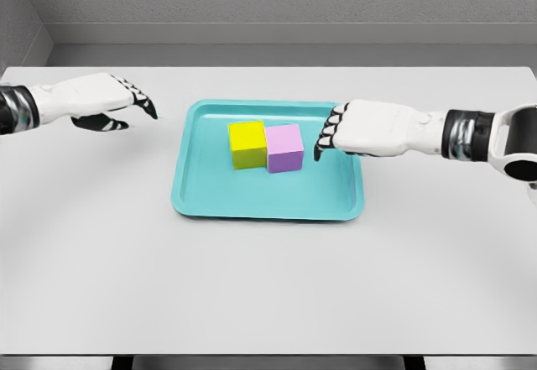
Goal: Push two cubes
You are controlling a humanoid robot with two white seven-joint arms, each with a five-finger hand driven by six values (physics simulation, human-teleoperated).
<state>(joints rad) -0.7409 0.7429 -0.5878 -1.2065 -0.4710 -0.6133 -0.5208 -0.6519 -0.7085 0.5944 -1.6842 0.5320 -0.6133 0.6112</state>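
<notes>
So, just the one head view to go on. A teal tray sat roughly in the middle of a pale grey tabletop, and both cubes were inside it, in the upper half of the tray. The yellow cube was on the left and the pink cube on the right, pressed side by side with their faces touching, no gap between them that I could make out. Both sat flat on the tray floor and looked pretty square to its edges.

The right hand came in from the right edge, white forearm with a dark band at the wrist, and reached over the tray's right rim. Its fingers were curled downward with the dark tips pointing at the tray floor, and they held nothing. They were just beside the pink cube's right face, with a thin strip of teal visible in between, so near but not touching as far as I could tell.

The left hand was way over on the left side of the tabletop, well apart from the tray and outside it. Its fingers were stretched out loosely toward the tray with the thumb hanging below, relaxed and with nothing in them. It seemed to hover a bit above the surface, going by the soft shadow under it.

Behind the tabletop was a plain grey wall.
</notes>
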